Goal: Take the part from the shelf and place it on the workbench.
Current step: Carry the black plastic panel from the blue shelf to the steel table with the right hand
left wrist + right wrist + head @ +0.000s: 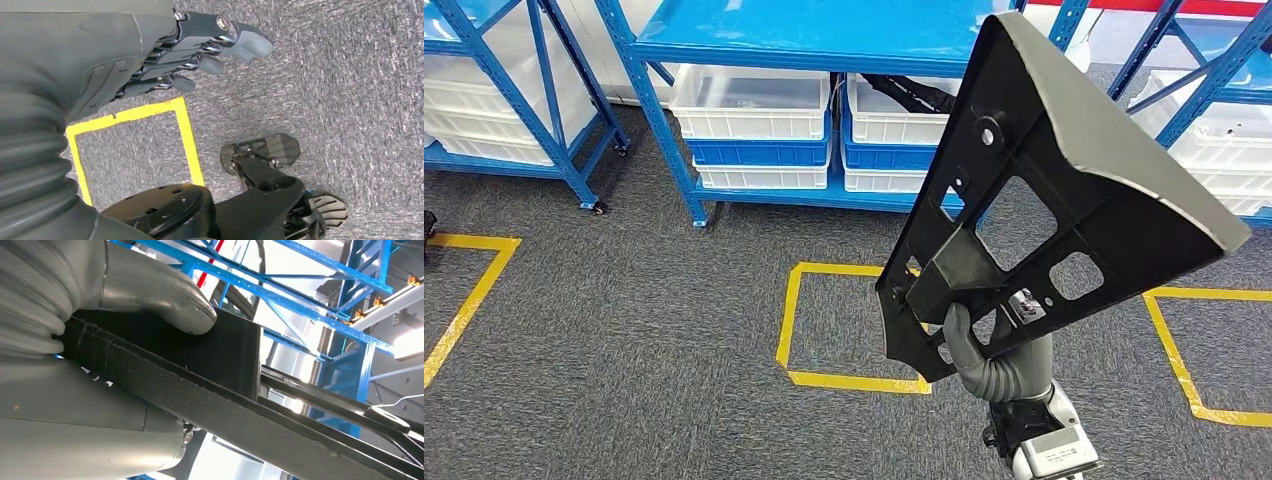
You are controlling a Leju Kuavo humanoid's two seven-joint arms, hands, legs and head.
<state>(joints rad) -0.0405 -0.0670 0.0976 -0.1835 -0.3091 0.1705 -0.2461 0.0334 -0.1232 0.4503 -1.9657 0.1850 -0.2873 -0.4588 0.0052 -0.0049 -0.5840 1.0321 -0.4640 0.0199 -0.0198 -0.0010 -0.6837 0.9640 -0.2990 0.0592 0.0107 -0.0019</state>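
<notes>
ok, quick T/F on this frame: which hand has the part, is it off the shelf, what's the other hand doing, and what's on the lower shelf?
1. The right hand grips the black part. True.
2. The part rests on the blue shelf. False: it is held up in the air, in front of the shelf.
3. The left hand holds a white bin. False: it holds nothing and hangs over the grey carpet.
4. White bins sit on the shelf's lower level. True.
5. Yellow tape marks squares on the floor. True.
</notes>
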